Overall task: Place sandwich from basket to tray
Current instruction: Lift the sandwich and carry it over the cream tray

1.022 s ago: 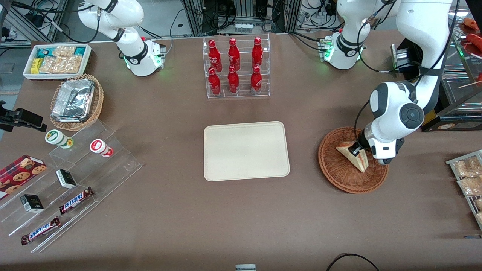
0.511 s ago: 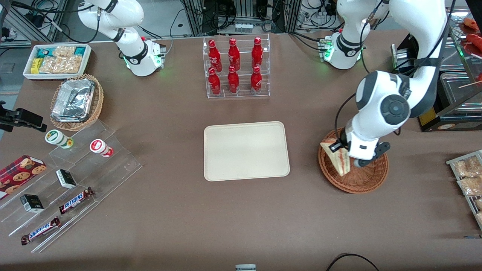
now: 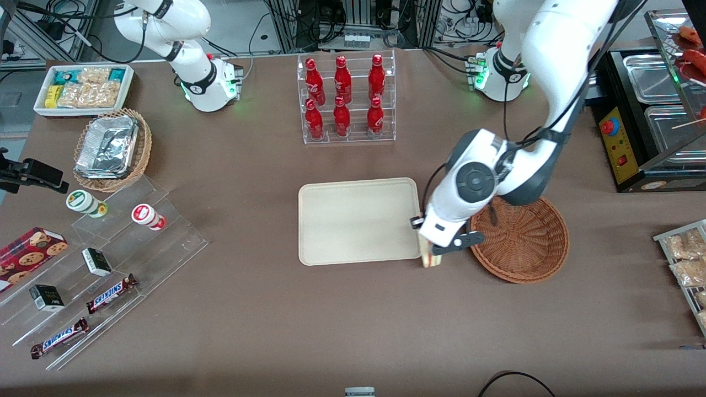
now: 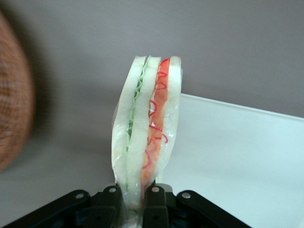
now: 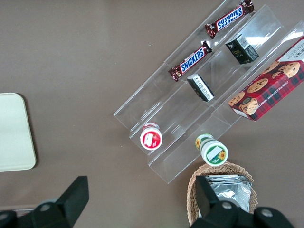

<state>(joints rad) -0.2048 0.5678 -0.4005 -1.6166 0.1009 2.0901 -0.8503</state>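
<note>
1. The pincer (image 4: 135, 199) is pinching the sandwich (image 4: 146, 128) at its base, with the wedge standing upright on edge out of the fingers (image 4: 110, 202), red filling on one side and green on the other.
2. In the front view the pincer (image 3: 429, 249) is hanging above the gap between the tray (image 3: 358, 220) and the basket (image 3: 524, 242), and the sandwich (image 3: 429, 259) is showing just under it, at the tray's corner nearest the working arm's end of the desk (image 3: 331, 320).
3. One tray is lying bare on the desk, and one reddish-brown basket is sitting just beside it with nothing in it.
4. Toward the parked arm's end, two Snickers bars (image 3: 110, 292) are lying on a clear stepped stand (image 3: 127, 259), with two small dark boxes (image 3: 96, 261) and two round cups (image 3: 148, 216).
5. Farther from the front camera than the tray, six red bottles (image 3: 342, 118) are standing in a clear rack (image 3: 346, 99).
6. Nothing is standing between the pincer and the tray.
</note>
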